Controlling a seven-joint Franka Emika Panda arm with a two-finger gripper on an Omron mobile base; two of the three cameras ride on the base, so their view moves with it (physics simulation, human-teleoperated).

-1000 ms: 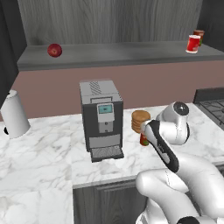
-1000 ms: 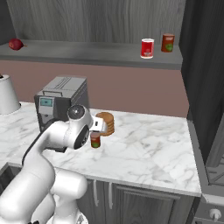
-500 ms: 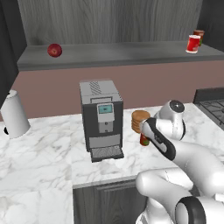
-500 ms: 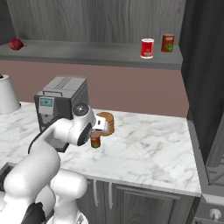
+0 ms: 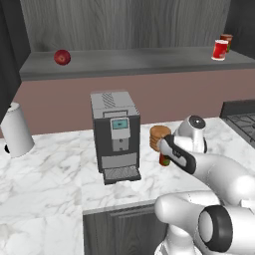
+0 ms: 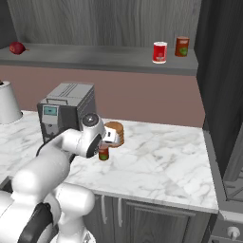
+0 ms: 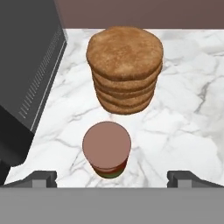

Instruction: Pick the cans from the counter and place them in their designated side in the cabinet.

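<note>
A small red-brown can with a green band (image 7: 106, 148) stands upright on the white marble counter (image 7: 188, 109), just in front of a stack of tan discs (image 7: 124, 68). My gripper (image 7: 112, 179) hangs open above the can, one fingertip on each side, touching nothing. The base views show the same can (image 5: 164, 160) (image 6: 103, 153) under the gripper (image 5: 164, 149) (image 6: 106, 144). On the cabinet's shelf board (image 5: 134, 60) stand a bright red can with a white rim (image 5: 219, 50) (image 6: 160, 52) and a darker can (image 5: 227, 41) (image 6: 182, 46) beside it.
A dark coffee machine (image 5: 114, 134) (image 7: 26, 65) stands close to the can's left. The disc stack (image 5: 160, 137) (image 6: 115, 134) is right behind it. A red apple (image 5: 62, 57) lies at the shelf's left, a white paper roll (image 5: 17, 129) on the counter's left, a stove (image 5: 241, 117) at right.
The hand has shifted slightly left and lower over the can on the counter. The cans and the disc stack have not moved.
</note>
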